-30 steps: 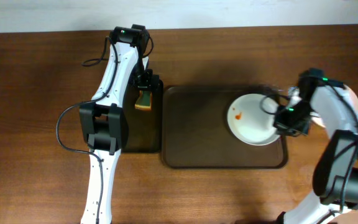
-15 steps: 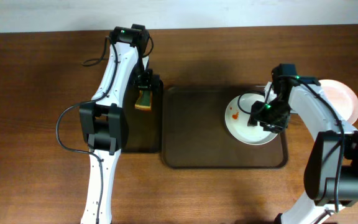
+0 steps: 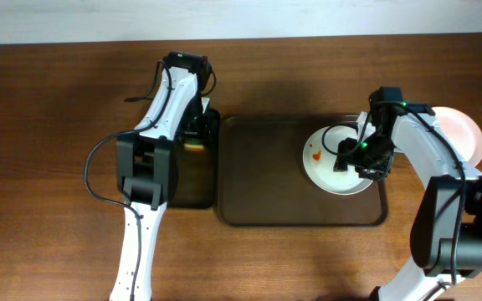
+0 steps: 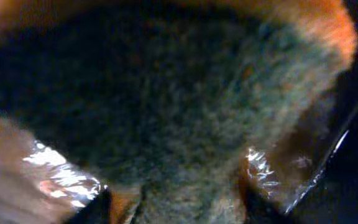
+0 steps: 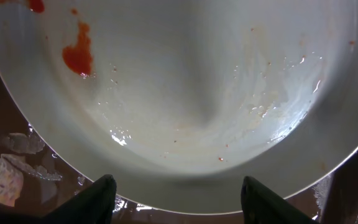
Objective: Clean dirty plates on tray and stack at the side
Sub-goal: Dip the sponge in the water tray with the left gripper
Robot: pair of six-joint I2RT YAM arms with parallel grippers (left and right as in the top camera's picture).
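Observation:
A white plate [image 3: 326,165] with orange-red smears [image 5: 79,53] lies flat at the right end of the brown tray [image 3: 266,176]. My right gripper [image 3: 351,160] hovers over the plate's right half. In the right wrist view the right gripper [image 5: 185,200] is open, its dark fingers [image 5: 101,200] spread above the plate's near rim with nothing between them. A second plate [image 3: 463,130] rests on the table to the right, partly hidden by the arm. My left gripper [image 3: 196,132] is down on the sponge [image 4: 166,106], whose green scrub face and orange edge fill the left wrist view, jaws closing on its sides.
A narrow black tray [image 3: 192,180] stands against the brown tray's left side, holding the sponge at its far end. The left arm stretches along it from the table's front edge. Wet streaks and crumpled film [image 5: 5,171] lie on the brown tray beside the plate.
The right gripper moved a little left over the plate and opened. The left gripper dropped onto the sponge and began closing on it.

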